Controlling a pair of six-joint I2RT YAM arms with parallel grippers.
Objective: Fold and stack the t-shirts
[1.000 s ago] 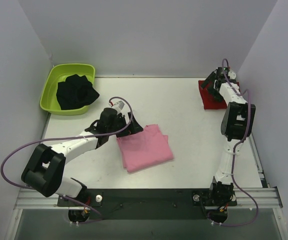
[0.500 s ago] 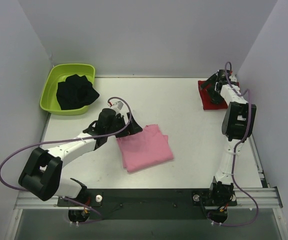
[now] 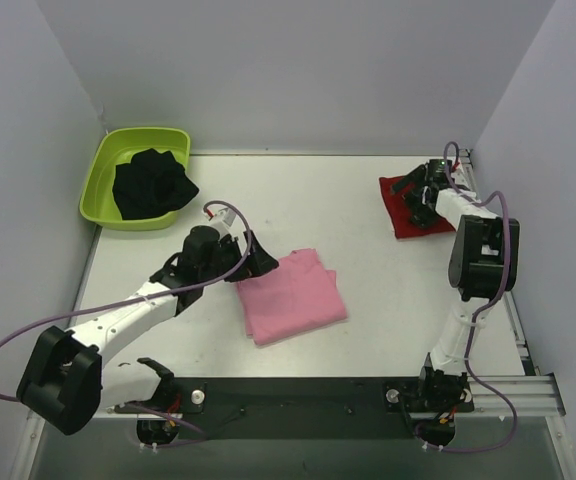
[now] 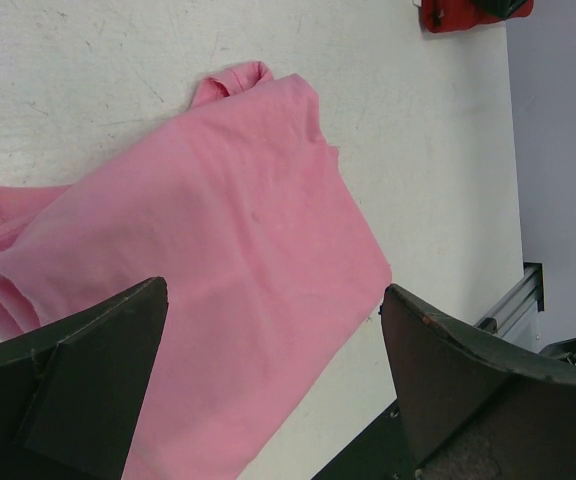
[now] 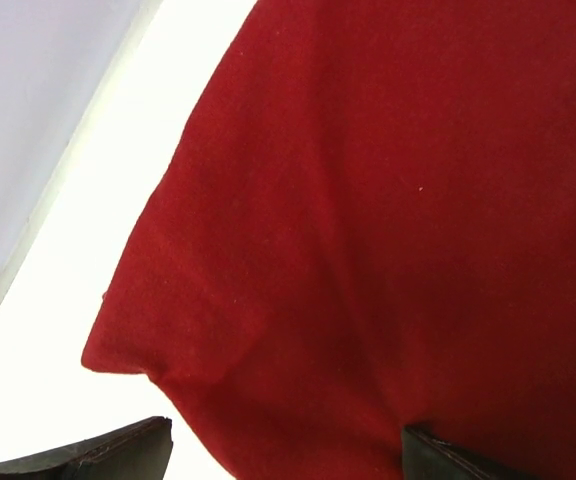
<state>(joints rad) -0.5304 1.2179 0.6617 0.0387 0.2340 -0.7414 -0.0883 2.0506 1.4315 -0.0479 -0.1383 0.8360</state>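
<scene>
The light pink t-shirt (image 3: 293, 295) lies folded flat in the middle of the table; it also fills the left wrist view (image 4: 218, 250). My left gripper (image 3: 256, 264) hovers at its far left corner, jaws wide open and empty (image 4: 273, 385). The deep red t-shirt (image 3: 398, 205) lies folded at the far right; it fills the right wrist view (image 5: 368, 220). My right gripper (image 3: 424, 196) is down on it, jaws apart with red cloth between the fingertips (image 5: 283, 455). It grips nothing that I can see.
A lime green tub (image 3: 103, 180) with a black garment (image 3: 150, 183) in it stands at the far left. White walls close in on three sides. The red shirt lies near the right table edge. A metal rail (image 3: 298, 395) runs along the near edge.
The red shirt has slid left and towards the near side together with my right gripper. My left gripper has drawn back a little to the left.
</scene>
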